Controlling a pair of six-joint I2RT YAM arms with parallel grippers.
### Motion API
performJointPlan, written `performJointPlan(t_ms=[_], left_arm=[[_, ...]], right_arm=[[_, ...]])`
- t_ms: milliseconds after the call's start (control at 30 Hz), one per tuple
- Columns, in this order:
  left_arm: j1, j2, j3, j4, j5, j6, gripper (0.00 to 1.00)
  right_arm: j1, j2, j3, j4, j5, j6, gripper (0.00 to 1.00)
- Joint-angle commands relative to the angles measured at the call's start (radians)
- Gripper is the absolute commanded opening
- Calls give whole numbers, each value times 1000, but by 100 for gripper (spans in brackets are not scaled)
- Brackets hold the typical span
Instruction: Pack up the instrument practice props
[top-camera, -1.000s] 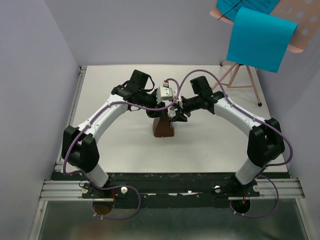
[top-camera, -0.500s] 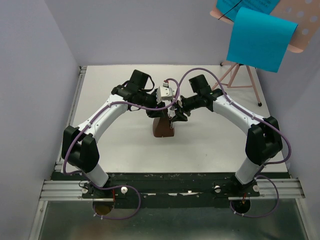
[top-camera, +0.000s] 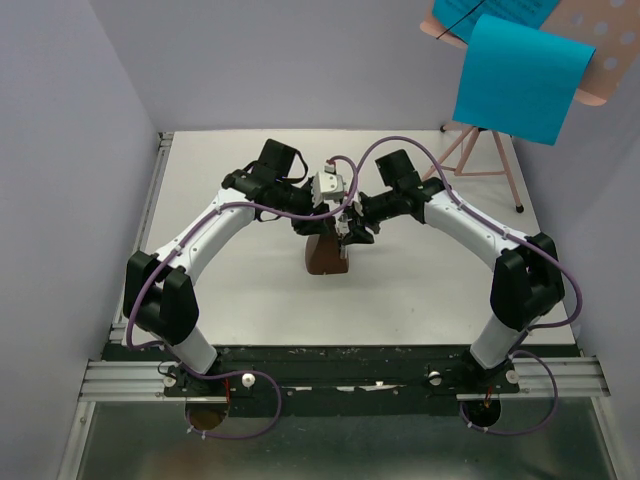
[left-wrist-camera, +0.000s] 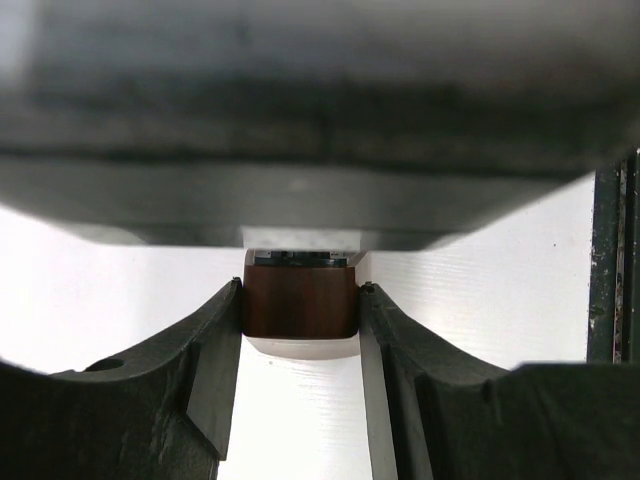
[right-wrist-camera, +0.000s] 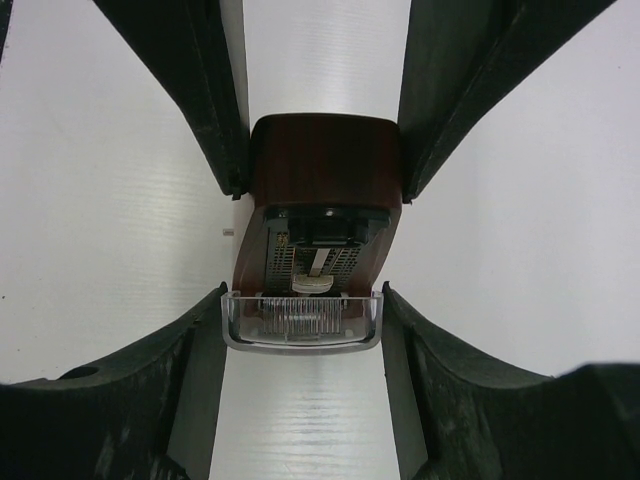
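Observation:
The dark-brown wedge-shaped block (top-camera: 324, 258) stands at mid-table with both grippers meeting over it. My left gripper (left-wrist-camera: 300, 292) is shut on the block's brown body (left-wrist-camera: 300, 305), a finger touching each side. My right gripper (right-wrist-camera: 300, 310) is shut on the block's clear plastic front cover (right-wrist-camera: 300, 332), which stands away from the exposed inner mechanism (right-wrist-camera: 312, 262). The left fingers (right-wrist-camera: 205, 90) show at the top of the right wrist view, clamping the block. The pink music stand (top-camera: 478, 152) stands at the far right corner, with the bright blue sheet (top-camera: 520, 80) hanging over its desk.
The stand's thin tripod legs (top-camera: 508, 180) spread over the table's far right corner. Pale walls close in the table on the left, back and right. A metal rail (top-camera: 340, 375) with the arm bases runs along the near edge.
The right arm's elbow has crept slightly to the left. Both grips and the block look unchanged.

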Motion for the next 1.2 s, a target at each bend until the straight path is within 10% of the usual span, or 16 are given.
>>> performJointPlan(t_ms=[0,1167], left_arm=[[-10,25,-3,-46,22,-12,0],[-13,-18,-49,-23,48,21,0]], right_arm=[[34,55,24,-14,140,37,0],[77,-16,27,22,178,75,0]])
